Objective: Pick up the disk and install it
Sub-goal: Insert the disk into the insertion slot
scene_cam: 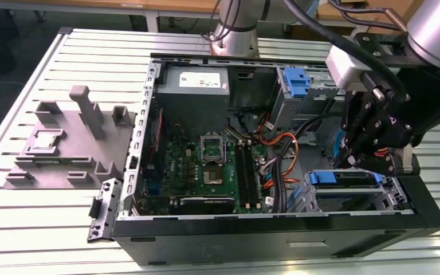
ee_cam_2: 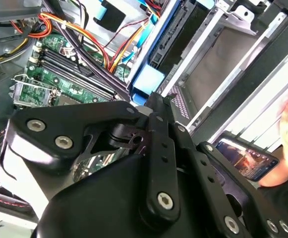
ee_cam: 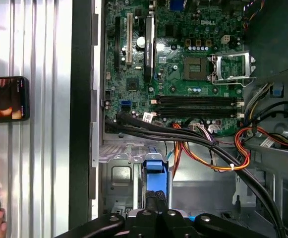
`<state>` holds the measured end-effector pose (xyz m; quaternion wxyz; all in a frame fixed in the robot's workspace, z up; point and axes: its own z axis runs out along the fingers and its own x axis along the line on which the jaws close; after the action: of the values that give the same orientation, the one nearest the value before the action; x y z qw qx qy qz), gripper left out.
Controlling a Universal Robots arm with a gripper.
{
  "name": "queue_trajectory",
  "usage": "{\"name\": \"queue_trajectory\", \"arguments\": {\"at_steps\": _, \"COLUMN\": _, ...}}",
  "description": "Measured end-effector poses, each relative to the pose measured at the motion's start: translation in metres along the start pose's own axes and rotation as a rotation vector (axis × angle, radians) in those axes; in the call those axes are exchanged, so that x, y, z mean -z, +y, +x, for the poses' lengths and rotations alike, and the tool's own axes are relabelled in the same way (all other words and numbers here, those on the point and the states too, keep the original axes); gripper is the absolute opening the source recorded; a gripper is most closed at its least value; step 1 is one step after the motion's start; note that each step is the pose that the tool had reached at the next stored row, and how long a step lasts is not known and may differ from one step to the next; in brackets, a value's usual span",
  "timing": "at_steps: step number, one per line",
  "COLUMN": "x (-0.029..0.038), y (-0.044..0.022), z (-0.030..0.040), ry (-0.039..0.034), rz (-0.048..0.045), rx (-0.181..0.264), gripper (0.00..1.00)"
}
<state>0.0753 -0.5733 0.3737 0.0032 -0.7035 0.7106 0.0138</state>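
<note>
- Exterior view, 9 o'clock of the case: a grey moulded fixture point(scene_cam: 67, 143) with upright posts and shallow pockets is noted on the ribbed metal counter point(scene_cam: 21, 229). It has a matte finish.
- Centre: the black steel case point(scene_cam: 281, 240) lies open on its side. A green motherboard point(scene_cam: 204, 166) with a bright socket frame is seen inside.
- About 3 o'clock of the board: glossy orange and black cables point(scene_cam: 281, 149) are draped toward the drive cage. They are judged soft and liable to snag.
- About 4 o'clock in the case: the disk point(scene_cam: 342, 177) is found in the grey sheet-metal cage, with its smooth blue plastic carrier uppermost. In the first wrist view it point(ee_cam: 155, 181) appears edge-on, in line with the slot.
- Directly above the disk: the black linked tool point(scene_cam: 377, 165) is positioned at the carrier's end. It is closed.
- Judgement: seating is in hand. The carrier is best kept square to the cage rails and pressed straight along the slot, with the cables kept clear of the opening.
</note>
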Motion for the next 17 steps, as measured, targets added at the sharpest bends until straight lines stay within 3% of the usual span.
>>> {"name": "queue_trajectory", "arguments": {"at_steps": 17, "x": -0.0029, "y": -0.0001, "z": 0.0001, "ry": -0.0002, "rz": 0.0004, "rx": 0.0, "gripper": 0.1}}
